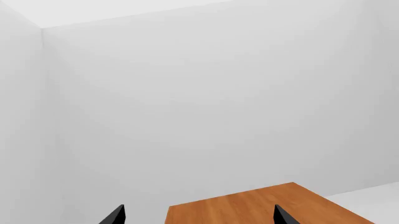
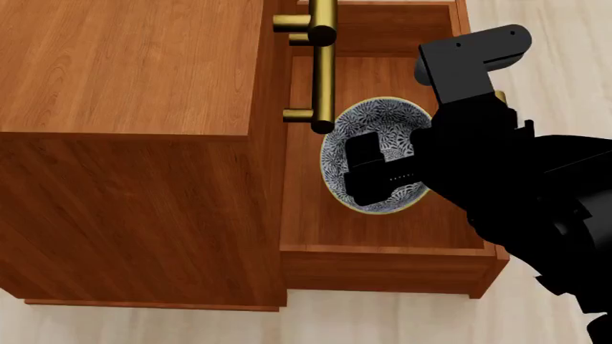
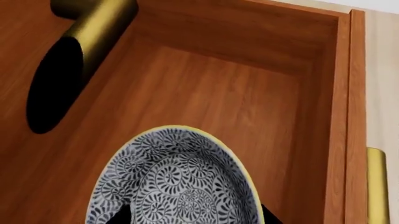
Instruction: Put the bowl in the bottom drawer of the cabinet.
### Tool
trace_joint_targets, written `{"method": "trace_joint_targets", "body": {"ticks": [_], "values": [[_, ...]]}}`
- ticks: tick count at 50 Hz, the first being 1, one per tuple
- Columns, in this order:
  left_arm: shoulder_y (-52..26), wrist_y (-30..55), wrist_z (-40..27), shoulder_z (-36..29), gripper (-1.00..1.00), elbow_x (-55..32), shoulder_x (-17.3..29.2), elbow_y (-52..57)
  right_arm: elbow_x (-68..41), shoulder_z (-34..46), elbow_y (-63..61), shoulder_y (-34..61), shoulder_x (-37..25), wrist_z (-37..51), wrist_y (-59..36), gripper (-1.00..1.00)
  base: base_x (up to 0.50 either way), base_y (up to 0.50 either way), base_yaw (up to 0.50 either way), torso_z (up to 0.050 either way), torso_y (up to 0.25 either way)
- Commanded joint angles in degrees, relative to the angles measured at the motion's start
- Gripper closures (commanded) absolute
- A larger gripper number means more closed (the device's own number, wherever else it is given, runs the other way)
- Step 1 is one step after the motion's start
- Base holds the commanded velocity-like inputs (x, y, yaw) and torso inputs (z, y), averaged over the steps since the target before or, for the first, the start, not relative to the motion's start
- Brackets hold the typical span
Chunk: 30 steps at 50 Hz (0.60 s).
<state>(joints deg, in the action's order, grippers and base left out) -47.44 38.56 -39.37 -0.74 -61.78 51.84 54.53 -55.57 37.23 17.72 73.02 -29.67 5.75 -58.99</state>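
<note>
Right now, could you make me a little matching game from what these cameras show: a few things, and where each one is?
Things:
1. bowl
2. bottom drawer
3. left claw
4. upper brass handle

Places or states:
A. pulled open beside the cabinet body
B. facing a blank white wall
C. over the open drawer, at the right claw
D. sticking out above the bowl

Pairs: 1-C, 2-A, 3-B, 4-D

Matte black right arm (image 2: 517,179), built of blocky, angular housings with one rounded rectangular block at its far end. Black gripper (image 2: 375,172), boxy, marked with a faint row of pale dots. Two thin, pointed black fingertips (image 1: 115,215) on the left gripper.
</note>
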Motion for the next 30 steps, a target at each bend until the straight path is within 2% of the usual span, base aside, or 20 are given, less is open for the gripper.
{"method": "trace_joint_targets", "body": {"ticks": [1,30], "values": [[-0.66,0.06,-0.34,-0.38,-1.00,-0.43,0.04,-0.07,2.38,0.39,-0.80,-0.01,-2.50,2.90,-2.46,-1.00,-0.01,0.00,0.00,0.000,0.000],[-0.30,-0.93,-0.65,0.41,-1.00,-1.56,1.03,0.18,0.10,-1.26,-4.17,3.29,-3.59,5.01,-5.84,-1.00,0.00,0.00,0.00,0.000,0.000]]}}
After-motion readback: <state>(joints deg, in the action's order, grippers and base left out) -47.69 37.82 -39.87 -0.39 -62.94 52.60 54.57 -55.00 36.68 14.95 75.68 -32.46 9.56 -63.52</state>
